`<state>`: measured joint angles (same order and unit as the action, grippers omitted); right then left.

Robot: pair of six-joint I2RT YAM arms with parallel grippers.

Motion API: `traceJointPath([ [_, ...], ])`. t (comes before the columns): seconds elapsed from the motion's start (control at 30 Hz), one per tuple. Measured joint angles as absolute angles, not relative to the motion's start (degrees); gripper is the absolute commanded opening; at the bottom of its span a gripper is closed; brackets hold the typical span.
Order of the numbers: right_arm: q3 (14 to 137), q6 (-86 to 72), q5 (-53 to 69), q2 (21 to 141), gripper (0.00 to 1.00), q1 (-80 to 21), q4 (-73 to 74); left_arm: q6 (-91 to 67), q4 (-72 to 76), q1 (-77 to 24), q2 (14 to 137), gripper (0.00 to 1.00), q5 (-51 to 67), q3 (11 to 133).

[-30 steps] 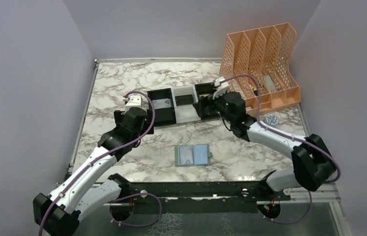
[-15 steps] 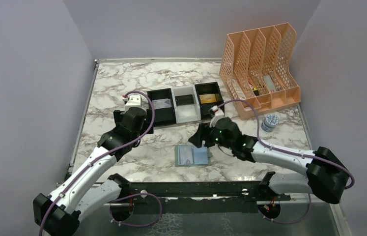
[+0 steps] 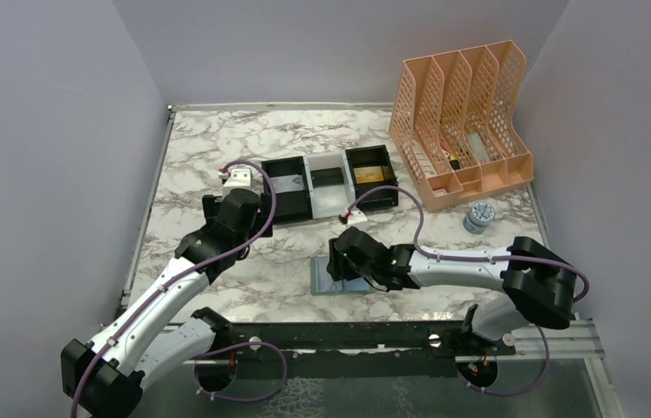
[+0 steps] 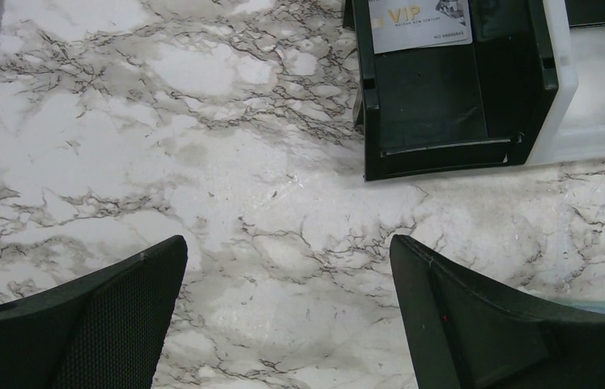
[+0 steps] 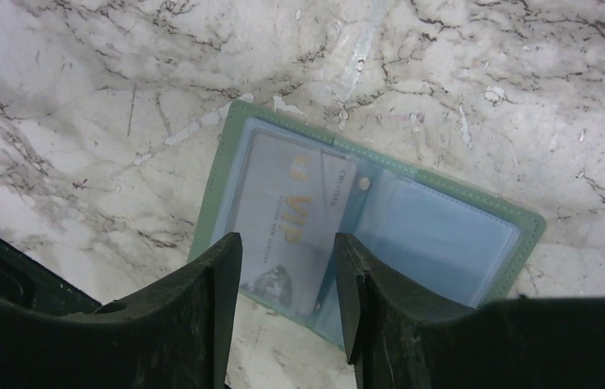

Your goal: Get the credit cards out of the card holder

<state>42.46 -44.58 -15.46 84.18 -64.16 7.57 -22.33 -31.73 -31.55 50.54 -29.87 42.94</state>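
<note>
- Sage-green card holder (image 5: 420,235) lies spread open on the marble tabletop (image 5: 80,97); a pale credit card (image 5: 291,211) sits in its left clear pocket.
- Right tool (image 5: 287,243) hovers over that card, jaws partly apart, gripping nothing.
- Left tool (image 4: 287,243) gapes wide, empty, near the black tray (image 4: 445,154).
- Card is probably thin, stiff and slick: pinch whichever edge is exposed, since the light holder may slide.

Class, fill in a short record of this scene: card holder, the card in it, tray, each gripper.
card holder: open flat on the table
card inside: pale VIP card in one pocket
tray: black end compartment holds a second VIP card
right gripper: over the pale VIP card, jaws apart
left gripper: jaws wide, empty, near tray
</note>
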Motion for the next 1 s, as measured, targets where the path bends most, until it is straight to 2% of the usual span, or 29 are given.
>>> traceJointPath([
  [0.63,52.07,-43.24,-18.79,96.97,0.44,-65.21,12.69,-22.33,-31.64,-31.11,50.81,0.99,-29.87,42.94],
  [0.73,52.77,-43.33,-19.77,97.58,0.38,-65.6,13.23,-22.33,-31.59,-31.11,50.85,0.99,-29.87,42.94],
  [0.9,53.95,-43.59,-21.47,98.65,0.18,-65.84,13.34,-22.33,-31.57,-31.09,51.33,0.99,-29.85,42.94],
  [1.0,53.93,-43.7,-21.76,98.63,0.1,-65.91,13.19,-22.33,-31.57,-31.07,51.46,0.99,-29.82,42.94],
])
